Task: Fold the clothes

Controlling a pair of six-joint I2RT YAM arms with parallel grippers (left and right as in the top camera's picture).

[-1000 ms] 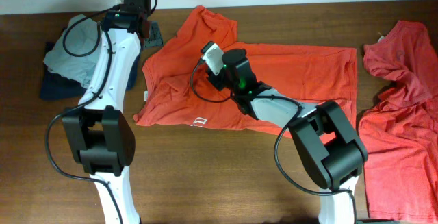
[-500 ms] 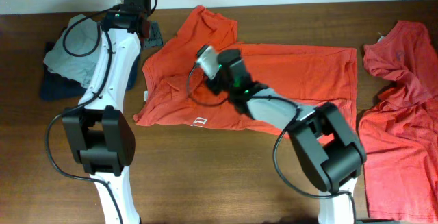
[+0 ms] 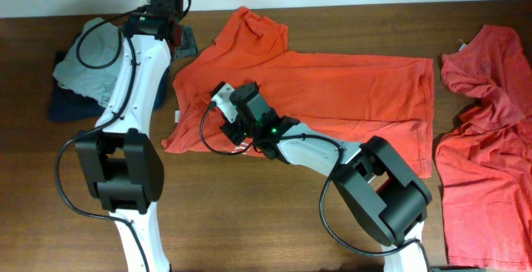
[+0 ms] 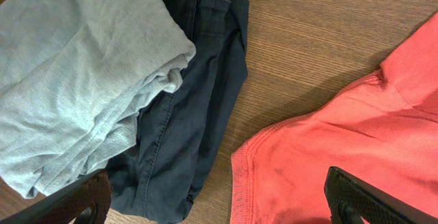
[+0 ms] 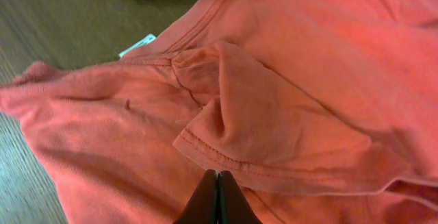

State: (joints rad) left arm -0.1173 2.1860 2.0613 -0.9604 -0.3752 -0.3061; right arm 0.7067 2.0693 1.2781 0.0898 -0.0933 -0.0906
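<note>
An orange-red T-shirt [image 3: 357, 81] lies spread across the middle of the table. A second, crumpled one [image 3: 486, 139] lies at the right edge. My right gripper [image 3: 235, 129] is low over the spread shirt's left part and is shut. In the right wrist view its tips [image 5: 217, 183] press together just below a folded-over sleeve hem [image 5: 274, 125]; no cloth shows between them. My left gripper [image 3: 170, 32] hangs open at the back left. Its fingers [image 4: 373, 200] straddle the orange shirt's hem [image 4: 243, 176] and a dark navy garment [image 4: 185, 114], holding nothing.
A grey garment [image 3: 87, 56] lies on the navy one [image 3: 66, 106] at the table's left end. A white label [image 5: 137, 46] shows at the orange shirt's left edge. Bare wood [image 3: 249, 214] runs along the front of the table.
My right gripper has shut and swung left and toward the front, from the shirt's middle to its lower left part. The left arm has not moved.
</note>
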